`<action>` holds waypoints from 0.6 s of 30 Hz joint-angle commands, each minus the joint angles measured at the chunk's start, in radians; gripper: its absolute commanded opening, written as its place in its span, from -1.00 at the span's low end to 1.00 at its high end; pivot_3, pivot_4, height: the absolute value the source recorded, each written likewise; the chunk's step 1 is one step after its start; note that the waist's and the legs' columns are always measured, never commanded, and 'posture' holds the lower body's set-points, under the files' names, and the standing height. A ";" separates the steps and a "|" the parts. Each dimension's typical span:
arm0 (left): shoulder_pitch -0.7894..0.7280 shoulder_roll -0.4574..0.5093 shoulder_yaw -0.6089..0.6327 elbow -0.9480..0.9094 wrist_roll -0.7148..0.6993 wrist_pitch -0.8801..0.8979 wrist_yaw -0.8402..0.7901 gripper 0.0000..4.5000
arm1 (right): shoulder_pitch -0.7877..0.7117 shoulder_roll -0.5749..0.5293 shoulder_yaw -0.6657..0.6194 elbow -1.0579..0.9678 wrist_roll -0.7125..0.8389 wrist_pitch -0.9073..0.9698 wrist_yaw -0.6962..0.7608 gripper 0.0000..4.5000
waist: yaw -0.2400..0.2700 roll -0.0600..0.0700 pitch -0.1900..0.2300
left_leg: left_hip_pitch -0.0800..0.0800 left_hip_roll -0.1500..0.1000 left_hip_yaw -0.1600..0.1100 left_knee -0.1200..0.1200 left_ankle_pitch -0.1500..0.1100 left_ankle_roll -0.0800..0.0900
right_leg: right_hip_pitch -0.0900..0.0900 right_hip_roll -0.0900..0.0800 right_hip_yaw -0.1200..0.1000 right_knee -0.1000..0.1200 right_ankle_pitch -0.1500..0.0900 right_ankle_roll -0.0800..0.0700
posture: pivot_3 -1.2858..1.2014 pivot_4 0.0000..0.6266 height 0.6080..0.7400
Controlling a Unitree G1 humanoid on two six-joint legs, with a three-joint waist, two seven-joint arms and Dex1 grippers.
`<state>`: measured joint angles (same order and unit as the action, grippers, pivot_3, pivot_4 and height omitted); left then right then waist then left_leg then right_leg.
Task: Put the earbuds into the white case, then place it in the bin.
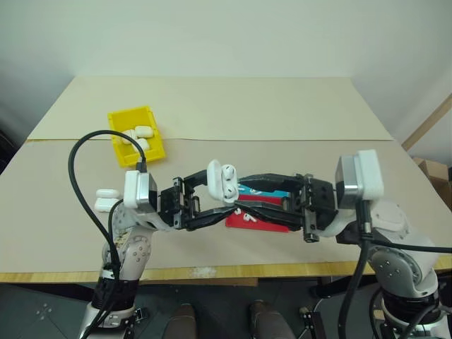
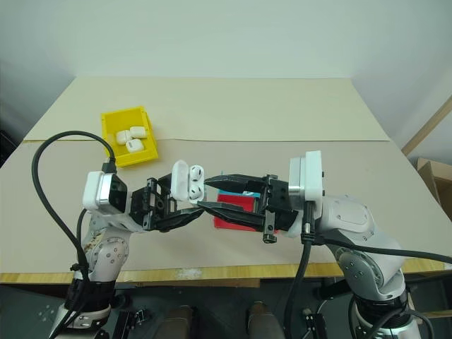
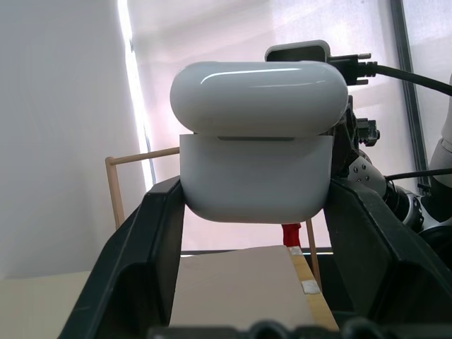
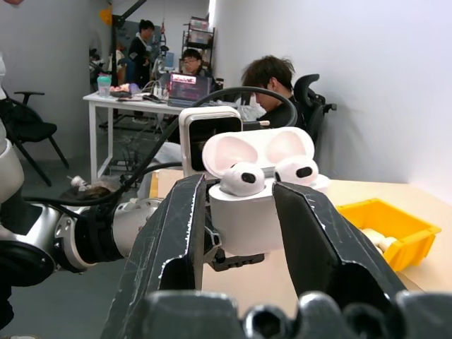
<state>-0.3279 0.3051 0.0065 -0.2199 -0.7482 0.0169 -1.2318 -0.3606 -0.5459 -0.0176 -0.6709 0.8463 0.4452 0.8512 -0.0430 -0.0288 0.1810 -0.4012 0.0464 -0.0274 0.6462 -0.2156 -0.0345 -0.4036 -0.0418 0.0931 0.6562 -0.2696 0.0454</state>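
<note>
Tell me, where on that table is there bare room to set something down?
The far half of the table, beyond the yellow bin, is bare, as is the right side. It is crowded mid-front, around the red-and-blue tray, and near one white case at the left.

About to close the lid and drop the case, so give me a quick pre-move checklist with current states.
1. Left gripper shut on the small glossy white plastic case: ok.
2. Case lid open: ok.
3. Both tiny glossy white earbuds in their wells: ok; fully seated: cannot tell.
4. Right gripper open, fingers either side of the case: ok.
5. Bright yellow plastic bin on the table, already holding cases; spare room: cannot tell.
</note>
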 commanded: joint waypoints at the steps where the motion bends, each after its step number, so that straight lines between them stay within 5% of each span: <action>1: -0.023 0.006 0.015 -0.035 -0.021 0.008 0.011 0.21 | 0.002 -0.012 -0.049 -0.002 0.019 -0.025 0.004 -0.13 | 0.000 0.000 0.000 | 0.000 0.000 0.000 0.000 0.000 0.000 | 0.000 0.000 0.000 0.000 0.000 0.000 | 0.03 -0.52 1.00; 6: -0.013 0.008 0.019 -0.018 -0.014 -0.002 -0.006 0.21 | -0.053 -0.091 -0.148 0.079 0.095 0.056 -0.023 -0.13 | 0.001 0.000 0.000 | 0.000 0.000 0.000 0.000 0.000 0.000 | 0.000 0.000 0.000 0.000 0.000 0.000 | 0.03 -0.52 1.00; 10: -0.016 0.010 0.015 0.001 -0.004 -0.004 -0.022 0.21 | -0.172 -0.201 -0.159 0.129 0.117 0.118 0.021 -0.55 | -0.002 0.000 0.000 | 0.000 0.000 0.000 0.000 0.000 0.000 | 0.000 0.000 0.000 0.000 0.000 0.000 | 0.03 -0.52 1.00; 13: -0.015 0.010 0.007 0.026 0.010 -0.017 -0.048 0.21 | -0.367 -0.309 -0.078 0.217 0.071 0.197 0.122 -0.99 | -0.005 0.002 0.001 | 0.000 0.000 0.001 0.000 0.000 0.000 | -0.001 0.000 0.001 0.000 0.000 0.000 | 0.03 -0.52 1.00; 18: -0.035 0.007 -0.001 0.062 0.039 -0.026 -0.062 0.21 | -0.601 -0.340 0.053 0.344 0.023 0.285 0.238 -0.99 | -0.001 0.002 0.001 | 0.000 0.001 0.001 -0.001 0.000 0.000 | -0.001 0.000 0.000 -0.001 0.000 0.000 | 0.03 -0.52 1.00</action>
<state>-0.3431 0.3117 0.0070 -0.1556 -0.7218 0.0162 -1.2889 -0.9254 -0.8802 0.0092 -0.3475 0.8834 0.7088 1.0428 -0.0438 -0.0271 0.1823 -0.4014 0.0469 -0.0264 0.6457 -0.2157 -0.0343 -0.4043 -0.0414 0.0936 0.6548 -0.2692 0.0450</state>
